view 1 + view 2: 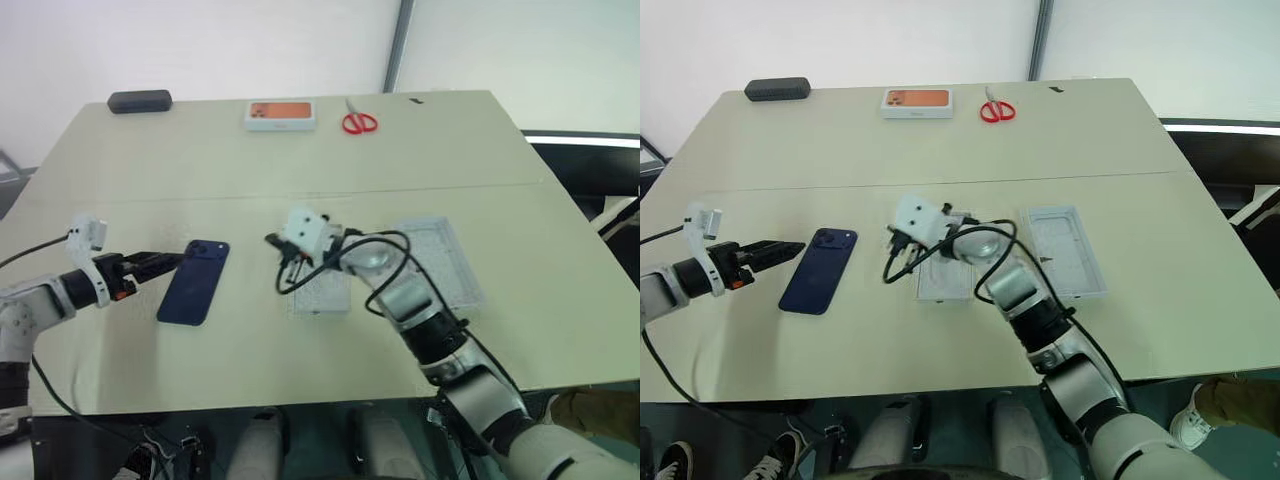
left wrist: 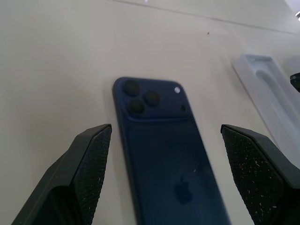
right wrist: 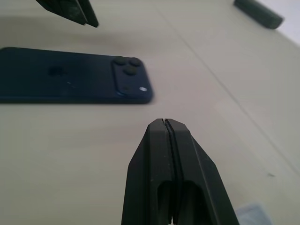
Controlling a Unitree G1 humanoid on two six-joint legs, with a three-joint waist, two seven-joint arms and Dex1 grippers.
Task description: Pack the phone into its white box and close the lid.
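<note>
Phone (image 1: 195,281) flat on table (image 1: 150,170), left of frame centre, beside the white box (image 1: 322,290). Left gripper (image 1: 160,264) fingers spread, near its edge, apart. Right gripper (image 3: 168,123) fingers pressed together. Risk: slim phone skids when pinched flat.

— What colours do I have on my screens?
— I see a dark navy phone (image 1: 194,282), glossy, on a pale beige table (image 1: 300,170). Red-handled scissors (image 1: 359,122), a black case (image 1: 140,101), an orange-topped white box (image 1: 281,114).
</note>
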